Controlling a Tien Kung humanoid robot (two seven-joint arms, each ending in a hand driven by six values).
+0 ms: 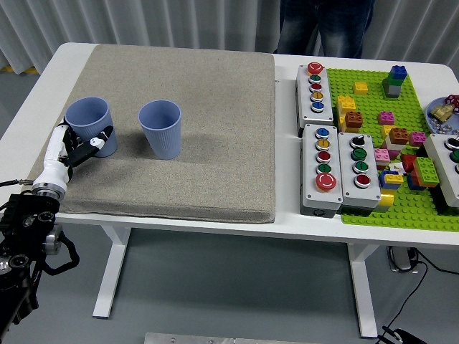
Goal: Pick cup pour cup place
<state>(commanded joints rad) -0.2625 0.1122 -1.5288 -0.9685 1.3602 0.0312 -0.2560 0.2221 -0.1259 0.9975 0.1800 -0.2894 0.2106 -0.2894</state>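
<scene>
Two blue paper cups stand upright on the grey mat [208,107]. The left cup [87,115] is near the mat's left edge, and the second cup [161,125] stands a short way to its right. My left hand [79,145] reaches in from the lower left. Its fingers are curled around the lower part of the left cup, with the thumb on the cup's front. The cup still rests on the mat. My right hand is out of view.
To the right of the mat are four grey button boxes [315,89] [322,172] [357,170] and a green baseplate [423,208] with several loose bricks. A person [323,25] stands at the table's far side, with no hands showing.
</scene>
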